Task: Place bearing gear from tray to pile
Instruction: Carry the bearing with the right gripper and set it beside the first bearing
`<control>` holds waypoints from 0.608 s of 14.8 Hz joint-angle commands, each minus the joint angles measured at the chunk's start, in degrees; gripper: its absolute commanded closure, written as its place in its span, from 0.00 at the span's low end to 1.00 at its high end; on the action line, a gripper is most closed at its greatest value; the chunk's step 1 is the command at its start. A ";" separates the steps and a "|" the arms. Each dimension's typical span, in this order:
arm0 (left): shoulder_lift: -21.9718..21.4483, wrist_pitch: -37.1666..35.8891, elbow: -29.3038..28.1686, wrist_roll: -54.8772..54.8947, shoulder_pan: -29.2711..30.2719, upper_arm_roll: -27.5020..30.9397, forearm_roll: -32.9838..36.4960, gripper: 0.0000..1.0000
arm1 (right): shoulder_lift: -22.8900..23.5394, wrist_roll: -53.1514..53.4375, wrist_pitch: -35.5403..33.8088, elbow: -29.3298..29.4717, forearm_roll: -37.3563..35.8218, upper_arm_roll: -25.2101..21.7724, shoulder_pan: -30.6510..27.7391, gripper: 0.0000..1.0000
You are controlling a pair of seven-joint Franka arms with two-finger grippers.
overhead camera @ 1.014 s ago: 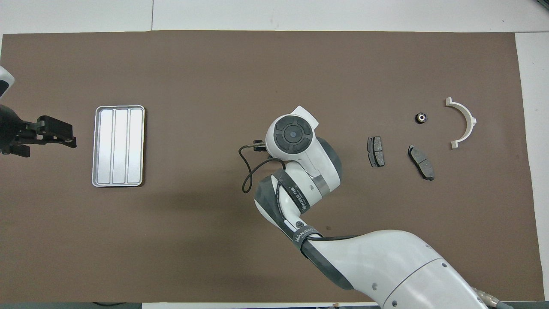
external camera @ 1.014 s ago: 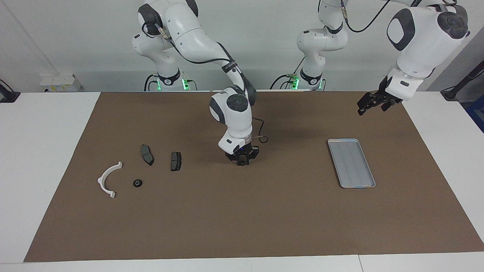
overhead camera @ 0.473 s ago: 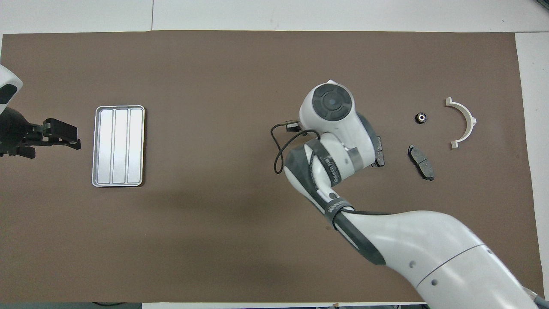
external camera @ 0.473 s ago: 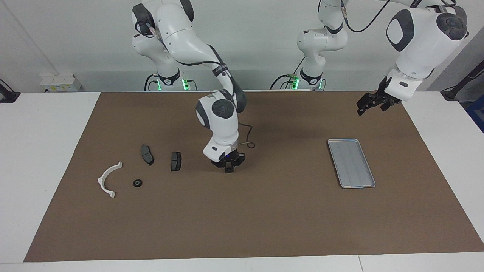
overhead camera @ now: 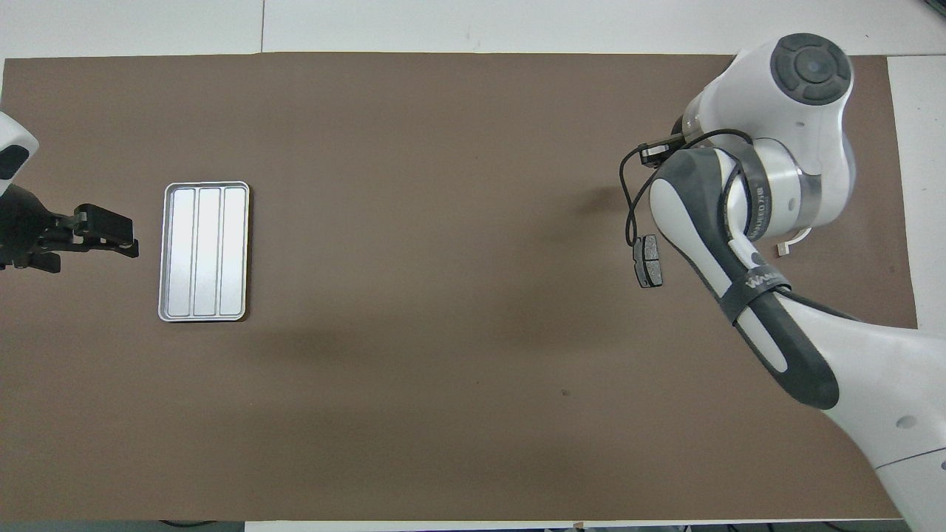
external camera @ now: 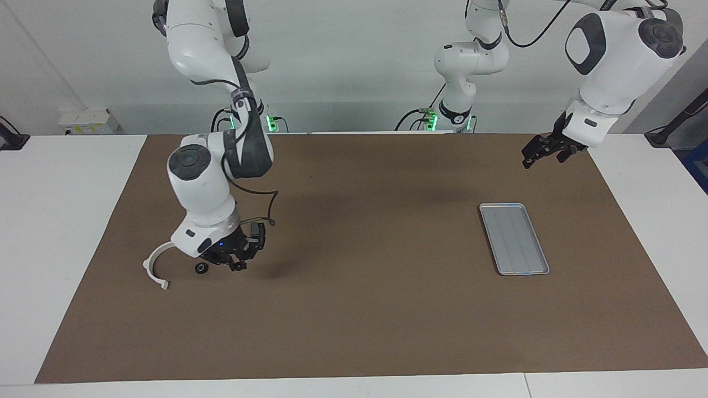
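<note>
My right gripper hangs low over the brown mat at the right arm's end of the table, within the pile, its fingertips drawn together. I cannot make out anything between them. In the overhead view the wrist and forearm cover most of this gripper.

Just beside it, on the mat, lies the bearing gear, a small black ring, apart from my fingertips and resting flat. It sits between the gripper and the white semicircular bracket, which lies nearest that end of the table with its open side toward the gear. In the overhead view only one tip of the bracket shows past my wrist.

One dark grey brake pad is visible from above, nearer to the robots than the gripper; in the facing view my gripper body hides most of it. The second pad is concealed by the arm in both views.

My left gripper hovers with its fingers apart and nothing between them, above the mat near the left arm's end of the table. That arm waits.

The silver tray lies flat on the mat, about as far from the robots as the left gripper, well apart from the pile. Its ridged floor carries no parts.
</note>
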 commanded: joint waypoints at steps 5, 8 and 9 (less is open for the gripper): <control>-1.89 1.21 -2.06 0.95 0.58 -0.48 0.96 0.00 | -0.76 -2.91 4.48 -8.72 0.97 1.23 -2.71 1.00; -1.80 1.30 -1.98 0.86 0.49 -0.48 0.96 0.00 | -1.03 -3.00 9.50 -12.87 0.97 1.23 -2.62 1.00; -1.80 1.30 -1.97 0.86 0.40 -0.48 0.96 0.00 | -0.77 -3.00 9.85 -12.96 0.97 1.23 -2.53 1.00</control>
